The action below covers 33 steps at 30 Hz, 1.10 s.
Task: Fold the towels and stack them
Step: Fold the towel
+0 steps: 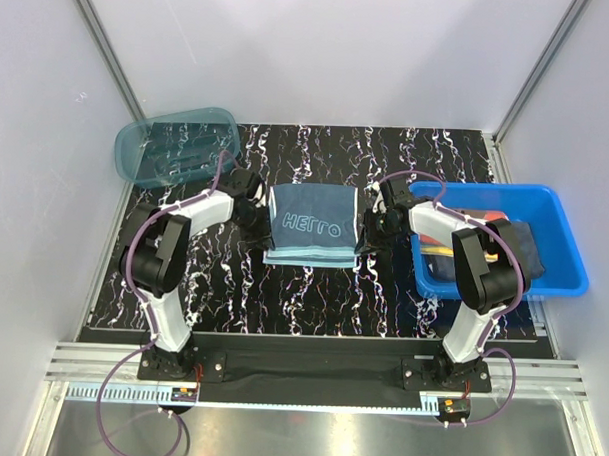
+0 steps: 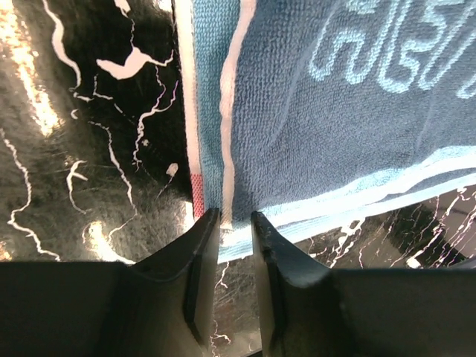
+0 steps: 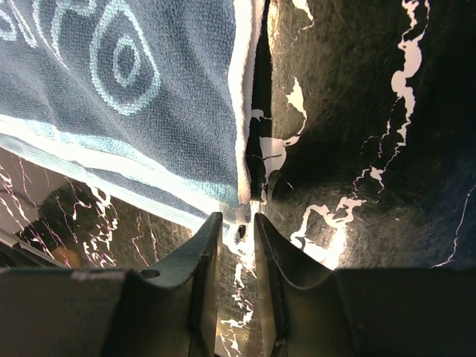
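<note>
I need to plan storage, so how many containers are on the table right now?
2. A teal basket sits at the table's far left corner; a blue bin sits at its right edge. None appears hidden.

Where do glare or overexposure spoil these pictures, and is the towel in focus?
Top external view: even light, the towel is sharp, and a bright strip glows at the near edge. Left wrist view: white glare patches on the glossy table, but the towel weave is crisp. Right wrist view: the towel's pale border is burnt out, with glare on the table too.
</note>
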Each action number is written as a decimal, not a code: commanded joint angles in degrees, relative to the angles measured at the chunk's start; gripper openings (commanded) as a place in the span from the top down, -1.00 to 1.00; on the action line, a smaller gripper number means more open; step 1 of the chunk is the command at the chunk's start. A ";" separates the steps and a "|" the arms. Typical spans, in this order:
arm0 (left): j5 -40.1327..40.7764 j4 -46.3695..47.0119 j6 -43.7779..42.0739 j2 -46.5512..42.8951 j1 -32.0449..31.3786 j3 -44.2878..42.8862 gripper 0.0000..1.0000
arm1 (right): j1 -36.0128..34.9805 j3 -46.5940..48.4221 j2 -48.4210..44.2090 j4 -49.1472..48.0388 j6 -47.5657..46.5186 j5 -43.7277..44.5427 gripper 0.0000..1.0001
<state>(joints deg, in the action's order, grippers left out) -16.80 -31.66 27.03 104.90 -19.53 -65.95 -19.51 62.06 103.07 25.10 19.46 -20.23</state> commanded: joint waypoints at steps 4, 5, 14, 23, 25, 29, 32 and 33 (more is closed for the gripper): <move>1.41 1.78 0.48 1.09 -0.69 0.30 0.67 | -0.71 -0.45 -0.06 -1.64 0.31 -0.16 0.50; 1.76 1.60 0.40 0.92 -0.77 0.04 0.77 | -0.71 -0.45 -0.15 -1.55 0.31 -0.25 0.56; 6.50 -5.77 0.13 -0.84 -2.09 -6.37 1.00 | -0.71 3.24 -0.50 0.91 -0.21 -0.69 1.00; 8.36 -10.70 -0.22 -3.30 -2.44 -10.42 0.97 | -0.71 6.31 -1.91 4.43 -1.10 -0.60 1.00; 8.01 -10.53 -0.48 -3.21 -2.44 -10.51 0.96 | -0.71 6.14 -1.90 4.60 -0.66 0.54 0.98; 7.13 -10.00 -0.66 -1.37 -2.44 -9.81 0.98 | -0.71 4.47 -1.12 2.94 0.57 0.54 0.50; 6.95 -8.95 -0.57 -0.84 -2.44 -8.58 1.00 | -0.88 3.42 -0.68 1.44 1.01 0.89 0.34; 6.87 -8.68 -0.57 -0.40 -2.44 -8.49 1.00 | -0.88 3.24 -0.41 1.27 1.10 0.98 0.32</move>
<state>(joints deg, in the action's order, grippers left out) -10.15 -41.65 27.05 104.42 -21.74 -74.52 -19.59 65.95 103.04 28.01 19.88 -20.32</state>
